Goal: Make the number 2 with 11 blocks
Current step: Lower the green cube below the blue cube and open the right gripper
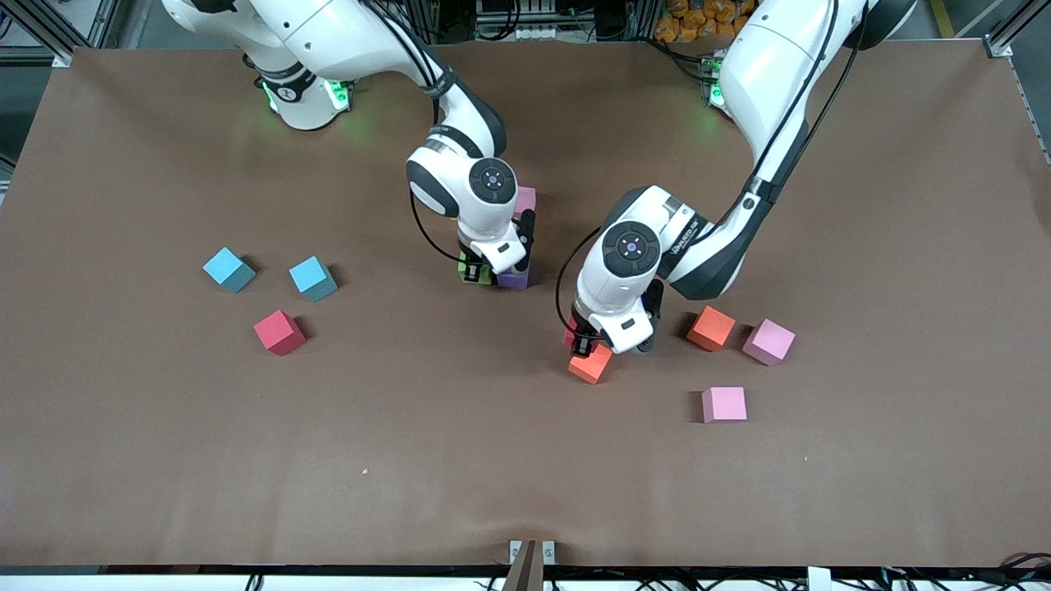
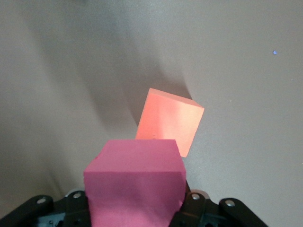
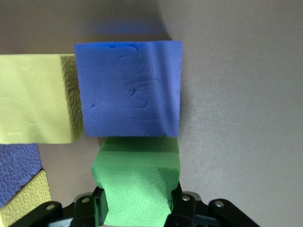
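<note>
Now left gripper [image 2: 137,208] fingers grip pink block [image 2: 135,184] over orange block [image 2: 168,120]; right gripper [image 3: 137,208] fingers clamp green block [image 3: 137,182].

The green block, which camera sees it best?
The right wrist view. There the green block fills the middle, pinched in the right gripper, next to a purple block. In the front view the right arm covers most of it, leaving a green sliver. The left wrist view doesn't show it.

Both arms [image 1: 764,74] are glossy white with black joint bands, round black caps with blue centres, and black cables along the links. Green lights glow at the bases [image 1: 308,94]. Grippers are black, with silver screws [image 2: 230,203].
</note>
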You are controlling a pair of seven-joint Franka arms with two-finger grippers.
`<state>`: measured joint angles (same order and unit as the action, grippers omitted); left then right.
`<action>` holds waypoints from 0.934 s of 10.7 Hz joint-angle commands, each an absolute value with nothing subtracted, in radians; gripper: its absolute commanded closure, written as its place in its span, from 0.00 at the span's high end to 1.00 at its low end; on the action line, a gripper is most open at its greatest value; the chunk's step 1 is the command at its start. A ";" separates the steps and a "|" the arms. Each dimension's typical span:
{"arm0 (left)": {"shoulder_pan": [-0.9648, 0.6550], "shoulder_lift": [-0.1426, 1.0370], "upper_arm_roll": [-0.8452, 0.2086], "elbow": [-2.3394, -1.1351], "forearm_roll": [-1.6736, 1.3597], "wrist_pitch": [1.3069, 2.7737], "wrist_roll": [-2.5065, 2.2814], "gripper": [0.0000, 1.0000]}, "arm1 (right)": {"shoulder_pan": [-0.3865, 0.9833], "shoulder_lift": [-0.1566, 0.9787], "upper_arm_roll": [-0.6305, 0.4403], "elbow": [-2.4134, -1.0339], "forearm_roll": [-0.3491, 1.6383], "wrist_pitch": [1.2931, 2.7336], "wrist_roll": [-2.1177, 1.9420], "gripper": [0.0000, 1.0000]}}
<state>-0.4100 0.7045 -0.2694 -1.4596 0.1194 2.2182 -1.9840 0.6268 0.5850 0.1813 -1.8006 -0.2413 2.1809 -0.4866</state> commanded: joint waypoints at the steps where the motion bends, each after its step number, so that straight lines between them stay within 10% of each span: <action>1: -0.413 0.686 -0.268 -1.476 0.098 2.207 -1.996 0.07 | 0.655 0.607 0.166 -1.770 -0.247 2.163 -0.460 0.10; 7: -0.411 0.686 -0.268 -1.477 0.098 2.207 -1.996 0.07 | 0.686 0.621 0.137 -1.750 -0.244 2.163 -0.439 0.31; 9: -0.411 0.686 -0.268 -1.477 0.098 2.207 -1.996 0.07 | 0.684 0.620 0.109 -1.750 -0.244 2.164 -0.448 1.00; 10: -0.411 0.686 -0.268 -1.477 0.098 2.207 -1.996 0.07 | 0.687 0.618 0.109 -1.750 -0.244 2.166 -0.448 1.00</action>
<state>-0.4108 0.7046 -0.2698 -1.4628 0.1194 2.2182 -1.9840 0.6683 0.5985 0.1331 -1.7776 -0.2410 2.1728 -0.4562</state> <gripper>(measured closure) 0.392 0.401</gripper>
